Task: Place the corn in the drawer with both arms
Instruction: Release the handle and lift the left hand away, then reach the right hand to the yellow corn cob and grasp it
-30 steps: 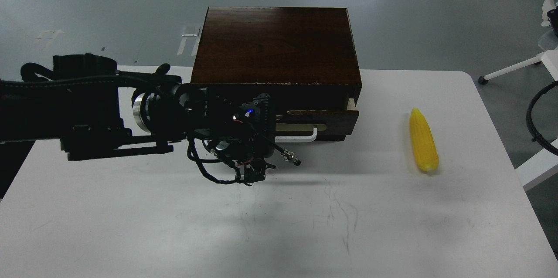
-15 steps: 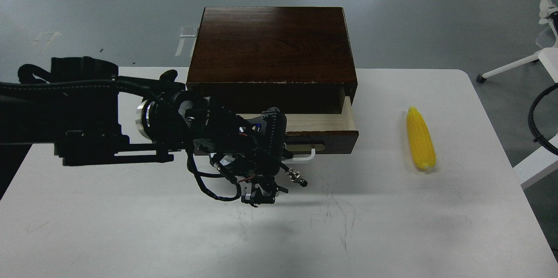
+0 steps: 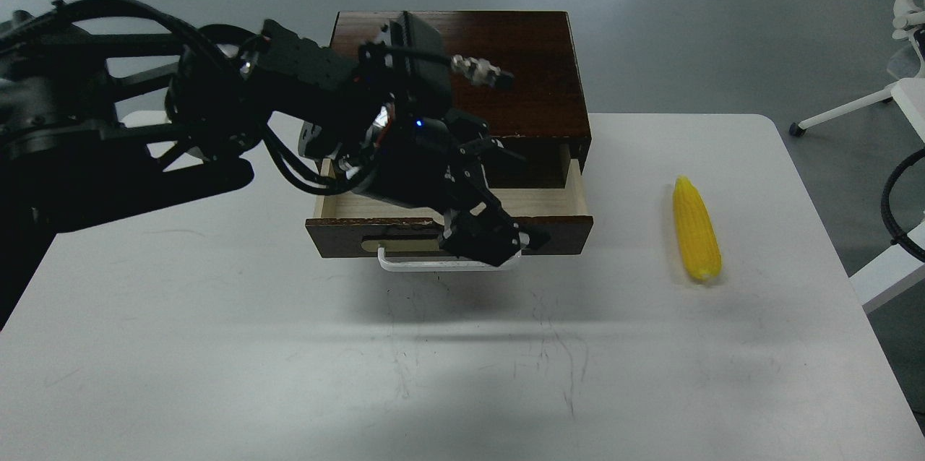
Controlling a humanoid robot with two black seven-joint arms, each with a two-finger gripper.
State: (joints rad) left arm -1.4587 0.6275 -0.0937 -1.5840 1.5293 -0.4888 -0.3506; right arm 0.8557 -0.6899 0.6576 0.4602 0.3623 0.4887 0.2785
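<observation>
A black robot left arm with silver joints and looped black cables reaches in from the left edge of the white worktop, its hand over the front of a dark brown wooden box that stands at the middle of the far edge. The box's single drawer, dark-fronted with a pale wood interior, stands pulled out toward the near edge, its inside open to view on either side of the arm. The hand is over the white bar handle on the drawer's front; it shows as one dark mass but its fingers are open, and I cannot tell whether they are touching the bar. A silver cable connector juts from the arm's wrist over the box's lid. The bright yellow tapered corn cob, plastic-looking with rows of kernels, lies on the bare worktop toward the right edge, well apart from the drawer and the hand, its pointed tip toward the far edge. No right hand appears; only a curve of black cable shows past the right edge. Faint scuff marks cross the worktop's middle.
</observation>
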